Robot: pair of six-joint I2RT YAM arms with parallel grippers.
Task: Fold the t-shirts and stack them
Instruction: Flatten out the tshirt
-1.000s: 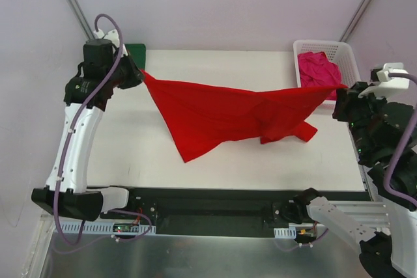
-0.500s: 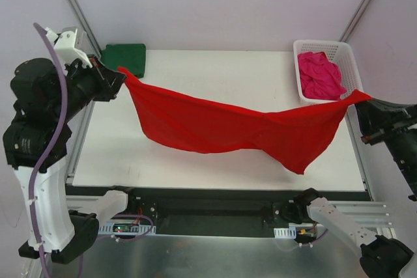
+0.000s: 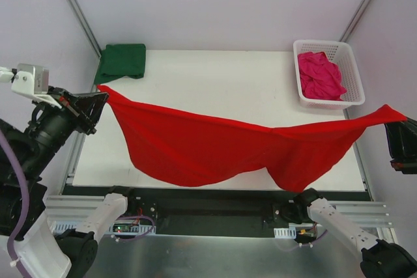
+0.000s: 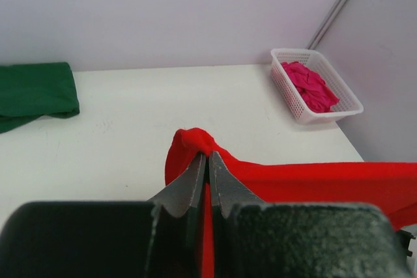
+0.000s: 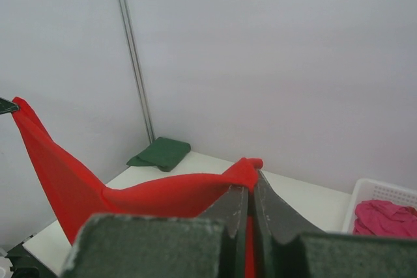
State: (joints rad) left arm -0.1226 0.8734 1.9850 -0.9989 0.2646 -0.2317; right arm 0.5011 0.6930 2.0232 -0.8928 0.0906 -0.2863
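The red t-shirt (image 3: 215, 151) hangs in the air over the desk (image 3: 215, 76), stretched wide between the two arms. Its top edge runs taut from a corner held beyond the desk's left edge to a corner held beyond the desk's right edge. Below that line the cloth sags in two loose lobes toward the desk's near edge. From above I cannot tell whether the lowest folds touch the desk.

The left claw (image 3: 101, 98) sits off the desk's left side, pressed together on one corner of the red t-shirt. In the left wrist view the left claw (image 4: 208, 159) has its two grey fingers (image 4: 187, 185) meeting, a small bunch of the red t-shirt (image 4: 313, 183) pokes out past their tips, and the rest runs off to the right above the desk (image 4: 150, 112).

The right claw (image 3: 392, 124) sits off the desk's right side and pinches the opposite corner. Its wrist view shows the right claw (image 5: 250, 190) closed, with a red fold at the tips. From there the red t-shirt (image 5: 65, 180) sweeps across above the desk (image 5: 293, 193) and rises to its other corner.

The green t-shirt (image 3: 120, 62) lies folded flat at the desk's far left corner, also seen from the left wrist (image 4: 32, 92) and the right wrist (image 5: 161, 153).

The pink t-shirt (image 3: 319, 76) lies crumpled inside the white basket (image 3: 319, 44) at the desk's far right corner. Both wrist views show the pink t-shirt (image 4: 309, 86) (image 5: 388, 218) in the basket (image 4: 319, 114) (image 5: 384, 190).
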